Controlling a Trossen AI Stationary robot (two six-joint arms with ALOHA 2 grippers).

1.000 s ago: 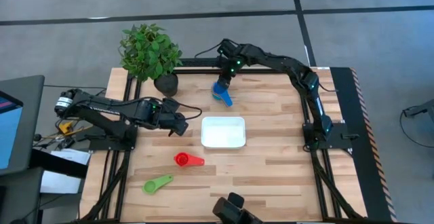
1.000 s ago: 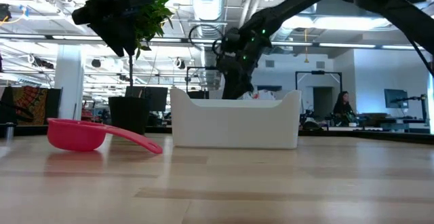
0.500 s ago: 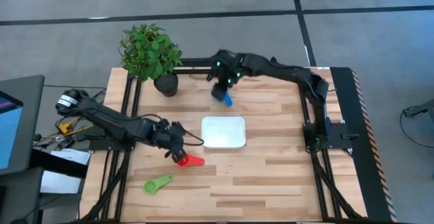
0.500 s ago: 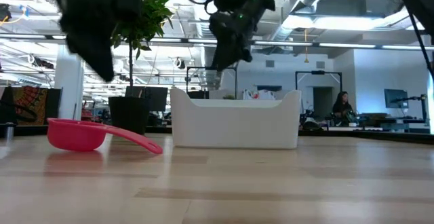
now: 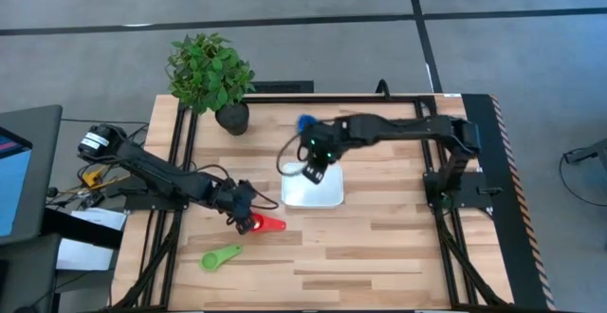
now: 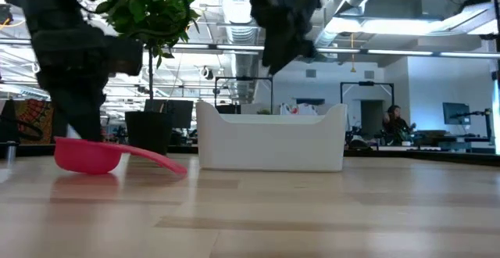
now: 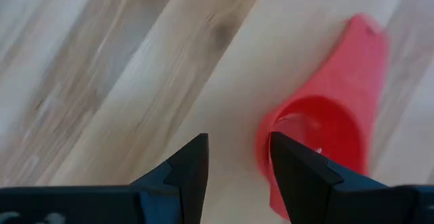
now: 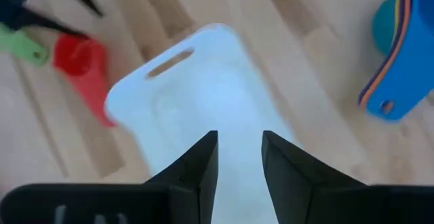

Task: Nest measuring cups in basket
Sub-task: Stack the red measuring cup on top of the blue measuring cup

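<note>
Perhaps open — left gripper (image 7: 237, 163) beside red cup (image 7: 325, 132)

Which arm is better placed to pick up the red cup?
Left. The left gripper is right at the red cup, open with the bowl's rim beside one finger. The right gripper is empty over the basket.
</note>
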